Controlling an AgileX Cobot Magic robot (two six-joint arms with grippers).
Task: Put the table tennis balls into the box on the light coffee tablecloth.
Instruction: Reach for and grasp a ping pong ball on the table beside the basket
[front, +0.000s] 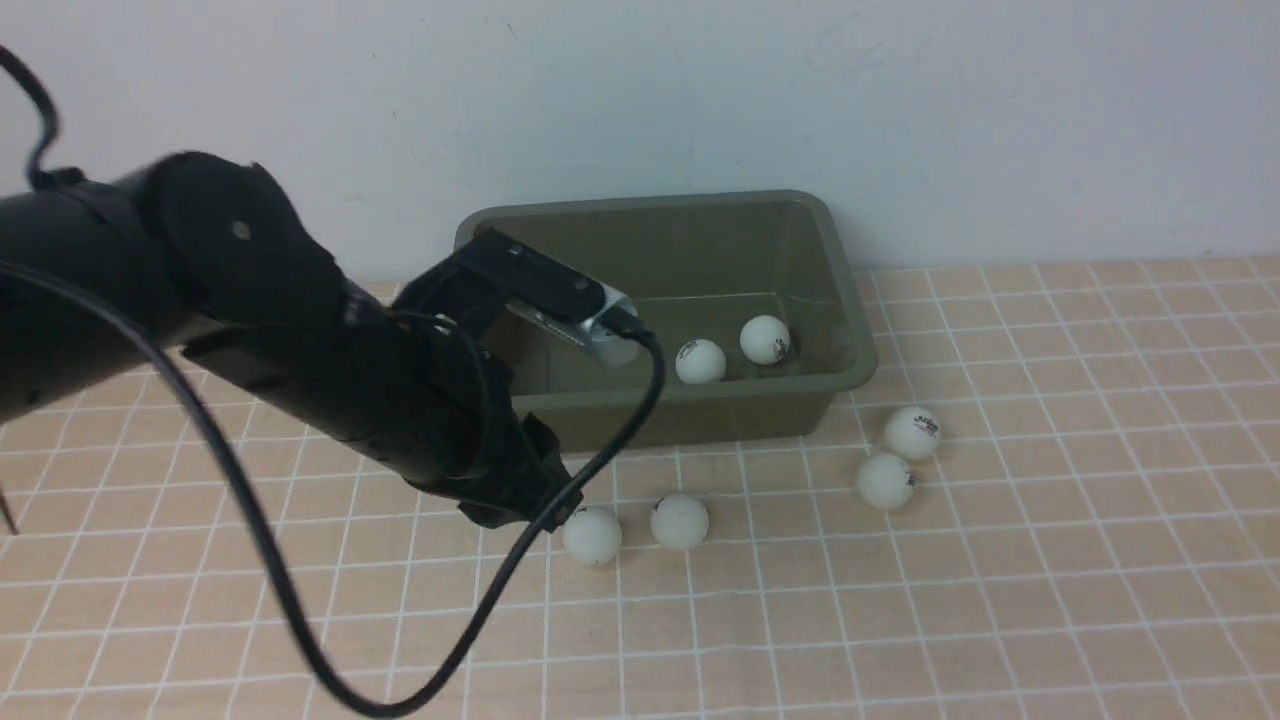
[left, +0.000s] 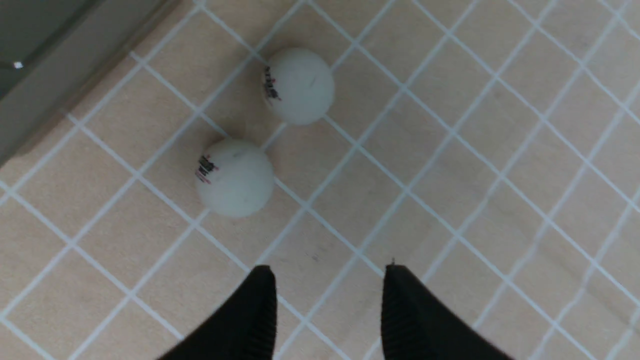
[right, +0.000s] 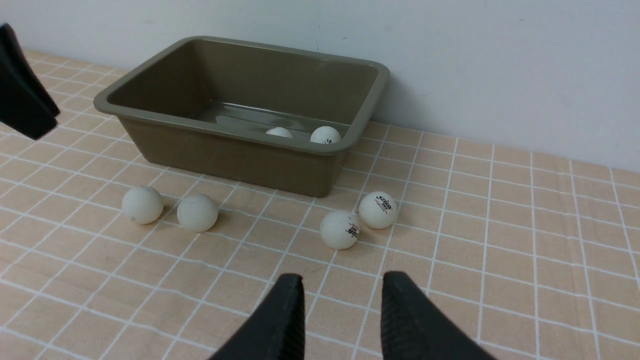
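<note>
Currently, the box (front: 660, 235) is sitting at 12 o'clock on the checked tablecloth (front: 1050, 600) that is covering the surface, with its far side lying close to the white wall (front: 900, 100). Two balls are resting on the box floor toward its 4 o'clock corner, one (front: 700, 361) just beside the other (front: 765, 339).

Four balls are lying outside the box on the tablecloth. One pair is lying at 6 o'clock from the box (front: 593, 535) (front: 680, 521), near each other with a small gap showing. The second pair is lying at 4 o'clock from the box, off its near right corner (front: 912, 432) (front: 885, 480), close together.

The left arm (front: 300, 350) is reaching down in front of the box's near left corner, ending at 9 o'clock from the 6 o'clock pair. A black cable (front: 250, 520) is hanging from it. The left tool (left: 327, 272) is standing spread, with only bare tablecloth showing between its fingers and two balls lying beyond them.

The right tool (right: 342, 280) is also standing spread and gripping nothing, hovering over the tablecloth and facing the box.
</note>
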